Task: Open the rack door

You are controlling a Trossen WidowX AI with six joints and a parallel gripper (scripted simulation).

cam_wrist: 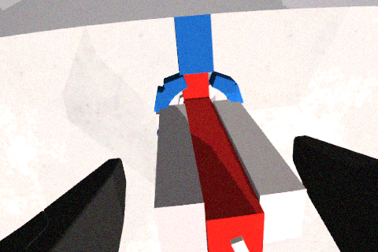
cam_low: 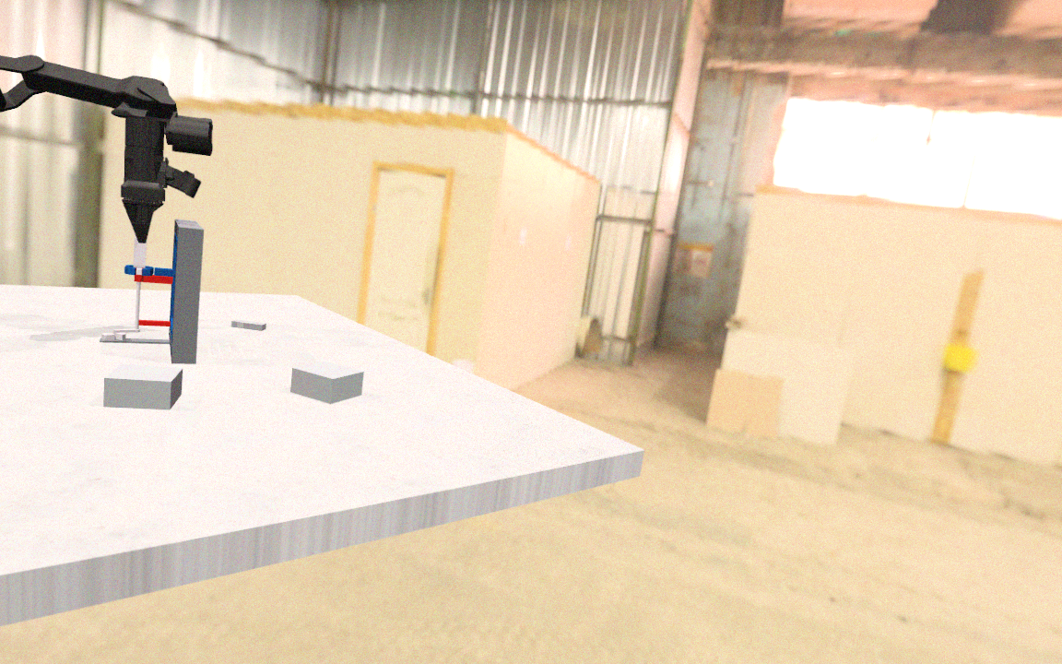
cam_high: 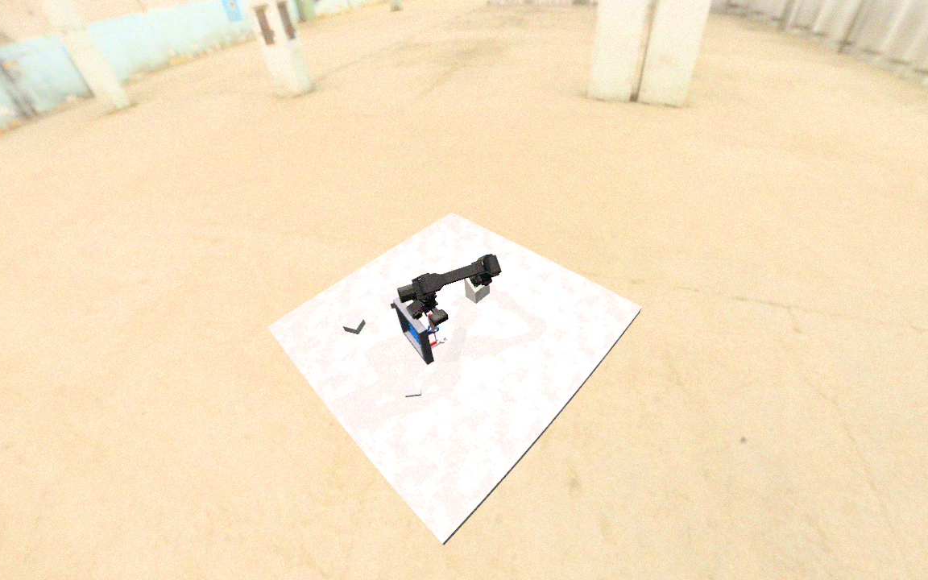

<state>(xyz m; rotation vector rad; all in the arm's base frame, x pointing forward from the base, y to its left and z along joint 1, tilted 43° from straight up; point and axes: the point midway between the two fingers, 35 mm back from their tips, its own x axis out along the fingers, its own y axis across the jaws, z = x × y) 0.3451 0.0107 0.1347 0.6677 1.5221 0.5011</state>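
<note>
A robot arm (cam_high: pixel 460 275) (cam_low: pixel 76 80) reaches down to the front of a gray frame (cam_high: pixel 416 330) (cam_low: pixel 187 292) on a pale table (cam_high: pixel 496 403) (cam_low: pixel 336 470) (cam_wrist: pixel 331 126), its gripper (cam_high: pixel 429 317) (cam_low: pixel 140 241) (cam_wrist: pixel 209 159) released, with black fingers spread on both sides of an upright red-and-white handle (cam_low: pixel 139 253) (cam_wrist: pixel 230 173). In the exterior view the fingertips overlap the handle's top, hiding it; whether either finger touches it cannot be told. The handle stands above a blue bracket (cam_low: pixel 135 269) (cam_wrist: pixel 194 45), beside the frame. The wrist view cuts off the handle's near end and the rear of both fingers. From the top, the arm covers part of the frame and handle, and the door's angle is hard to make out. The exterior view crops the arm at left. Two gray blocks, one near the frame (cam_low: pixel 141 387) and one farther right (cam_low: pixel 326 383), rest on the table; a thin gray piece (cam_high: pixel 413 393) (cam_low: pixel 248 325) lies apart.
</note>
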